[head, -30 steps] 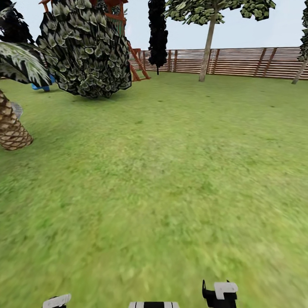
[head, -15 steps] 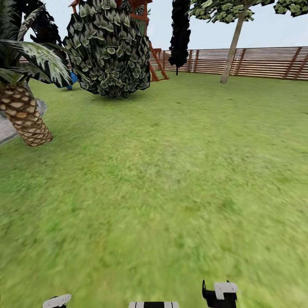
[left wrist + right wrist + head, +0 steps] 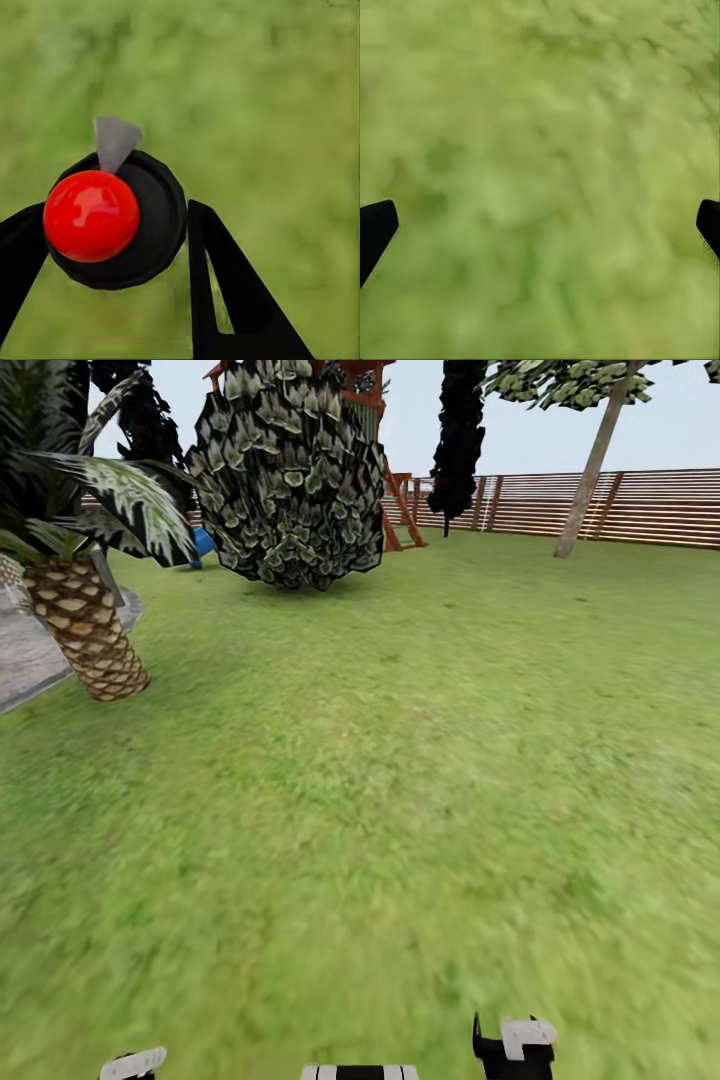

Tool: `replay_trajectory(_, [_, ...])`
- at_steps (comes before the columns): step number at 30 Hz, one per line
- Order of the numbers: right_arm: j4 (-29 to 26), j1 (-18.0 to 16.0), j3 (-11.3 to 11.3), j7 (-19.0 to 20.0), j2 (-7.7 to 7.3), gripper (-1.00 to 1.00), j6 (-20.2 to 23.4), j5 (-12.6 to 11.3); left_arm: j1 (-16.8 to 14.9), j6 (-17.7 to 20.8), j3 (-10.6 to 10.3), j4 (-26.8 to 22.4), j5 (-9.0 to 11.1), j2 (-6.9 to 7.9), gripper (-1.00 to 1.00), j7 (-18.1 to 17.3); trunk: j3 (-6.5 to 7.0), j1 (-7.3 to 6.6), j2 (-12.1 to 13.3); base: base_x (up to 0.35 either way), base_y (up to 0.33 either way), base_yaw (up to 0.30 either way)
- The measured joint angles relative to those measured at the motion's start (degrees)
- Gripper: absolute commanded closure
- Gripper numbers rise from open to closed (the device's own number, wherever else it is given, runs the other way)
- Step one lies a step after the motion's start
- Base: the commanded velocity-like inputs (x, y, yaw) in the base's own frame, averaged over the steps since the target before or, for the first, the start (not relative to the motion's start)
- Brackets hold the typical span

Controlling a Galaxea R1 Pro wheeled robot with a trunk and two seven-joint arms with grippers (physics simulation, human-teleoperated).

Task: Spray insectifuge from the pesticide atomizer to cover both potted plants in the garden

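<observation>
Both pincers are held above the lawn [image 3: 400,760]: the left gripper [image 3: 112,210] with the red-knobbed spray bottle held between its fingers, the right gripper [image 3: 545,217] spread and empty over grass. Since a second ago the view is turned leftward, so the palm [image 3: 85,630] and the grey patio [image 3: 30,650] are brought in. This is judged as searching; the place of any pot cannot be told.
</observation>
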Motion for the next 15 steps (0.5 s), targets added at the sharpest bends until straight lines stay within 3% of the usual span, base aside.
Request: replay_trajectory(15, [0.0,0.03,-0.01,0.0,0.0,-1.0,0.0,0.0,0.0,-0.08,0.0,0.0,0.0,0.0,1.0,0.0,0.0,0.0,0.0,0.34,0.0,0.0])
